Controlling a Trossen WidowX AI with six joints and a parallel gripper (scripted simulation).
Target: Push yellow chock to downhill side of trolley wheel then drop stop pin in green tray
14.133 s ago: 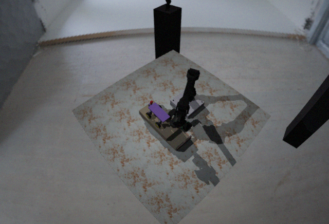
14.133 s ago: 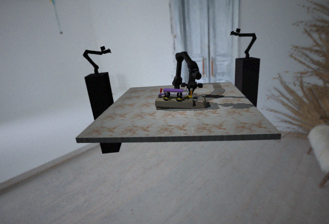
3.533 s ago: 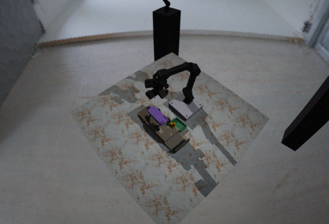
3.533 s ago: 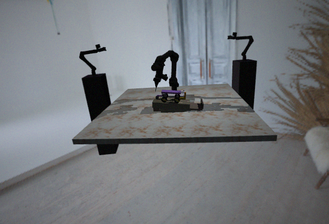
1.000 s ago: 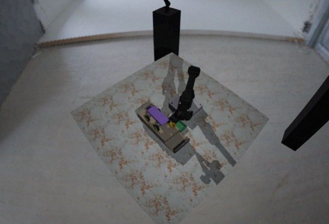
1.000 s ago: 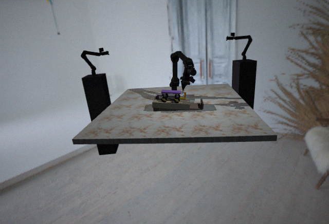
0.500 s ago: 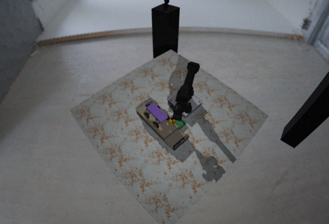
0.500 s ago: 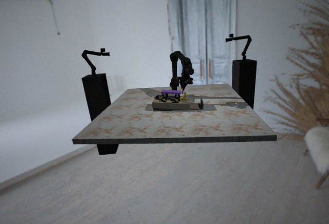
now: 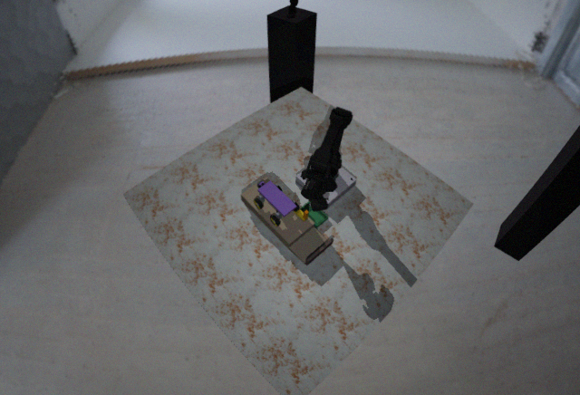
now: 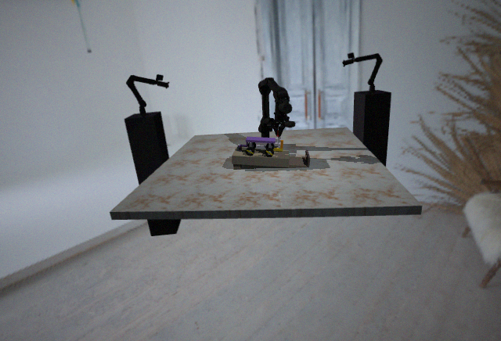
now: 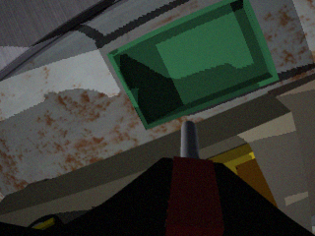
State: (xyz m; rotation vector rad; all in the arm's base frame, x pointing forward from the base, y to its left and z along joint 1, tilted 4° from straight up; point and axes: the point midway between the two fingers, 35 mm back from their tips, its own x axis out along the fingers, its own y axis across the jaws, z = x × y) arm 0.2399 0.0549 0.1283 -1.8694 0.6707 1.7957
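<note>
My gripper [image 9: 319,204] [image 10: 279,131] [image 11: 191,171] is shut on the red head of the stop pin [image 10: 278,138] [image 11: 189,140]. The pin's grey shaft points out past the fingertips, clear of the trolley, near the side of the ramp by the green tray [image 9: 318,217] [image 11: 207,56]. The tray is empty. The purple trolley [image 9: 277,197] [image 10: 260,140] stands on the ramp [image 9: 287,235] [image 10: 261,161]. The yellow chock [image 9: 301,214] [image 10: 281,145] [image 11: 233,161] with its orange handle stands at the downhill side of the trolley's tray-side wheel; exact contact cannot be told.
A pale box [image 9: 345,187] lies under the arm, beyond the tray. The ramp has a raised end stop [image 9: 320,249] [image 10: 307,158] at its low end. Two other arms stand on black pedestals [image 9: 291,53] [image 10: 146,139] away from the table.
</note>
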